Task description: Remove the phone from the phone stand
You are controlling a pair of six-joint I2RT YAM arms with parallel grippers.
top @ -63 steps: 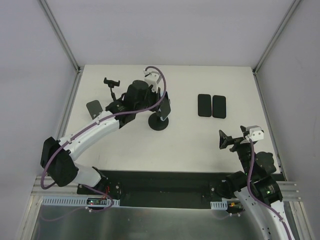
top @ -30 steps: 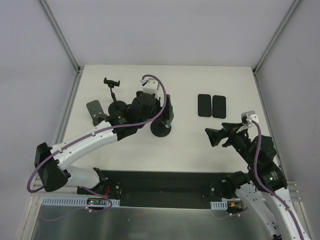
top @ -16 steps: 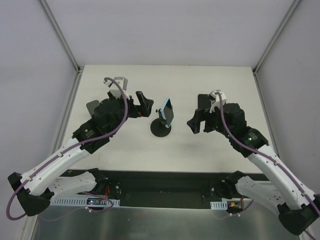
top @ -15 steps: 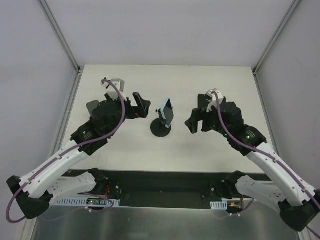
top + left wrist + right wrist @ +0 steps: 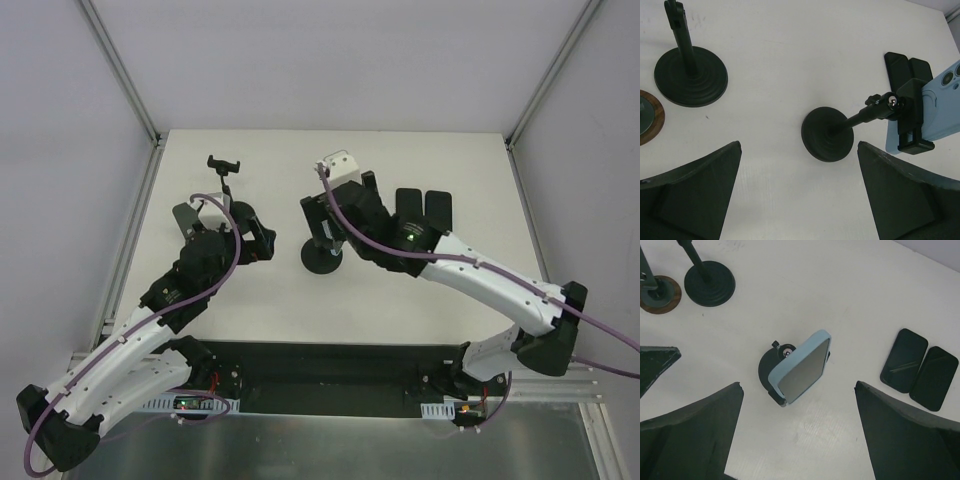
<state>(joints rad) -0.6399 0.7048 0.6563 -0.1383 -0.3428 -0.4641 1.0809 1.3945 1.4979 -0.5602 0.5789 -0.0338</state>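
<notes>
The phone [image 5: 802, 367], in a light blue case, sits tilted in the clamp of the black phone stand [image 5: 767, 371]. My right gripper [image 5: 799, 387] hovers open above it, one finger on each side, touching nothing. In the left wrist view the phone's back [image 5: 940, 107] shows at the right edge, held by the clamp [image 5: 910, 117] above the round stand base [image 5: 828, 135]. My left gripper [image 5: 798, 147] is open and empty, just to the near left of that base. From above, the right arm hides most of the phone; only the base [image 5: 322, 258] and slivers of the light blue case show.
Two black phones [image 5: 905, 367] [image 5: 935, 377] lie flat side by side at the back right. An empty black stand [image 5: 225, 165] and a brown-based stand [image 5: 657, 292] are at the back left, near my left arm [image 5: 200, 265].
My right arm has swung left and now reaches over the stand. My left arm has drawn back toward the near left, away from the stand.
</notes>
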